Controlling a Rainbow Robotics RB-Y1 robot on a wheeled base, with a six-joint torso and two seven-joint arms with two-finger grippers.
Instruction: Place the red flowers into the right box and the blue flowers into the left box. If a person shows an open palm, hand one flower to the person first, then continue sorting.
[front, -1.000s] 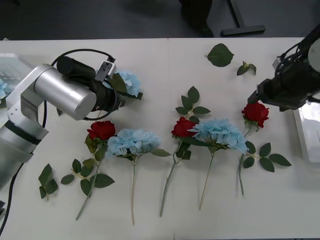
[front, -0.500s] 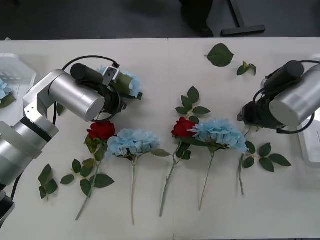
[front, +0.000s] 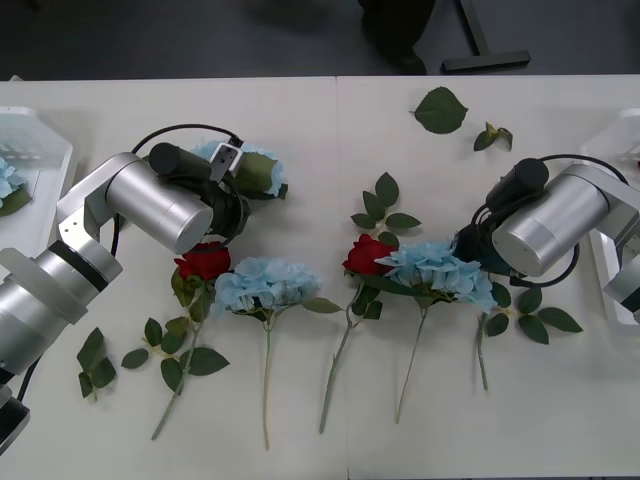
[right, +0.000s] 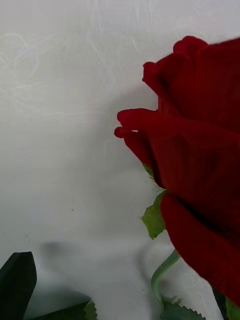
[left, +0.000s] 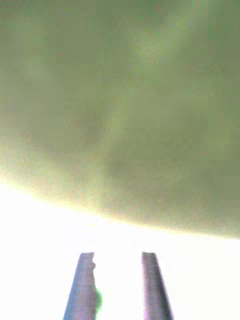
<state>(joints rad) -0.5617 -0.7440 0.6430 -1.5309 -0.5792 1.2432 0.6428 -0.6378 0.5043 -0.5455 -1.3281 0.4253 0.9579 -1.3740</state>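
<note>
Slotted walls of the left box (front: 40, 150) show at the desk's (front: 330, 440) left edge, with a blue bloom (front: 6, 182) lying inside it. Just right of that, the left arm reaches across toward the far side, its left hand (left: 119, 285) down at a blue hydrangea (front: 255, 165) with a large green leaf; the wrist view shows the two fingers (left: 82, 290) a small way apart, with a bit of green against one of them, and I cannot tell whether they pinch anything. Nearer the desk's front edge lie a red rose (front: 204, 261) and a blue hydrangea (front: 264, 283) touching side by side, stems pointing to the front. Toward the middle, another red rose (front: 366, 255) rests against a wide blue cluster (front: 438, 268). The right arm (front: 550, 220) hangs low just right of that cluster; its wrist view has a red rose (right: 195, 165) very close beside it. The right hand is spread wide. The right box (front: 618, 135) sits at the desk's right edge. Loose leaves (front: 440, 109) lie near the far edge.
</note>
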